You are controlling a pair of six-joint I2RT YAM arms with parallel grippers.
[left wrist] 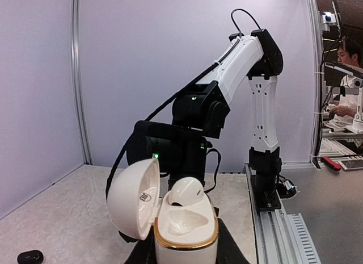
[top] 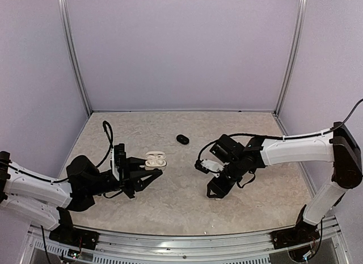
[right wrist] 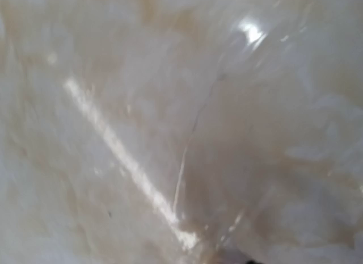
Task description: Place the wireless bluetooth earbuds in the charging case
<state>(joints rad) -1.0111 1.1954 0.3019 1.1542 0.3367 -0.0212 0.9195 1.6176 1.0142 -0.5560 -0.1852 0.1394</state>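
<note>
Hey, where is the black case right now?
In the top view, the black case lies on the table near the middle, just beyond and right of the open white case held by the left gripper.

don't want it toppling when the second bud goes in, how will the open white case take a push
The white case looks like hard glossy plastic, so probably stiff, light and slippery. Its open lid hangs off one side, so standing free it might tip that way. Clamped in the left gripper, it should resist a gentle push.
</note>
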